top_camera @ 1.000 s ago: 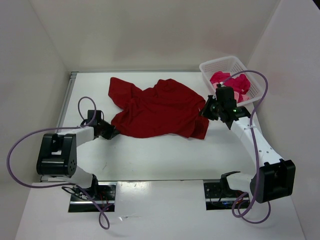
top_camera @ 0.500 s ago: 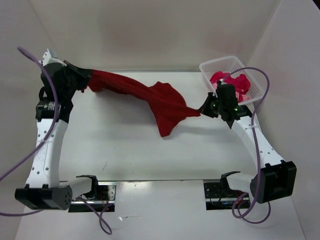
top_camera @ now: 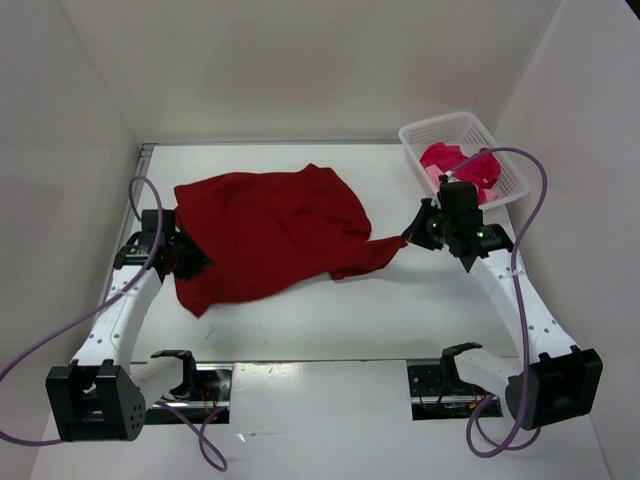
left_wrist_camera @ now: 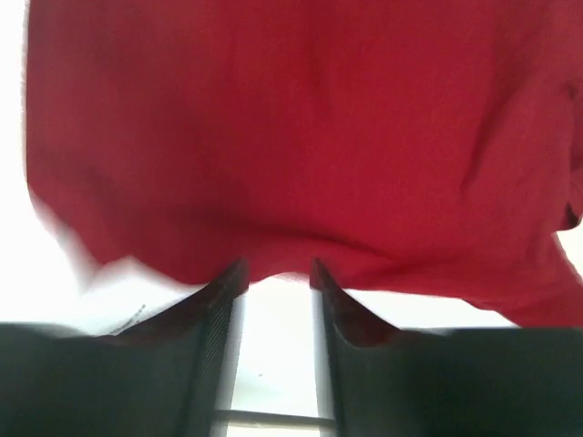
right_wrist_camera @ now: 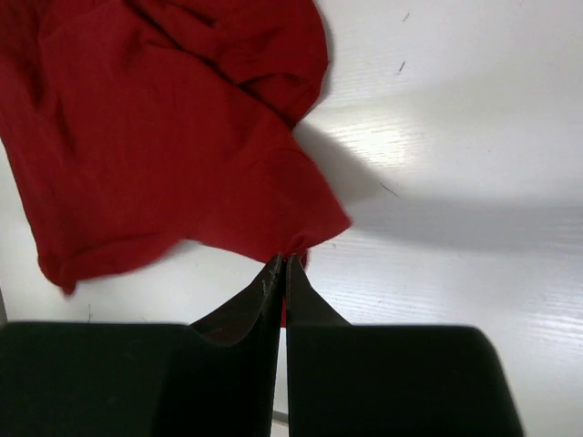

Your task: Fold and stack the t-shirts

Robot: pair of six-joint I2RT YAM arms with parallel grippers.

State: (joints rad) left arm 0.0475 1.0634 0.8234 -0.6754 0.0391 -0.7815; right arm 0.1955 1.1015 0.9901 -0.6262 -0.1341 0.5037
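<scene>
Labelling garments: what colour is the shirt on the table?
Dark red, plain, no print. The shirt shows best in the top view.

L wrist cam: red shirt [left_wrist_camera: 291, 137] blurred, cut off at top, L and R edges. Hem smears across tips of left gripper [left_wrist_camera: 278, 273]; jaws apart, can't tell if cloth sits between.
R wrist cam: shirt corner vanishes into right gripper [right_wrist_camera: 285, 264], jaws pressed together; shirt cut off top and L.
Top cam: pink-crimson heap [top_camera: 478, 165] in basket [top_camera: 435, 122], pieces not separable, near side behind R arm. Left gripper half under shirt edge on tabletop [top_camera: 330, 320].
</scene>
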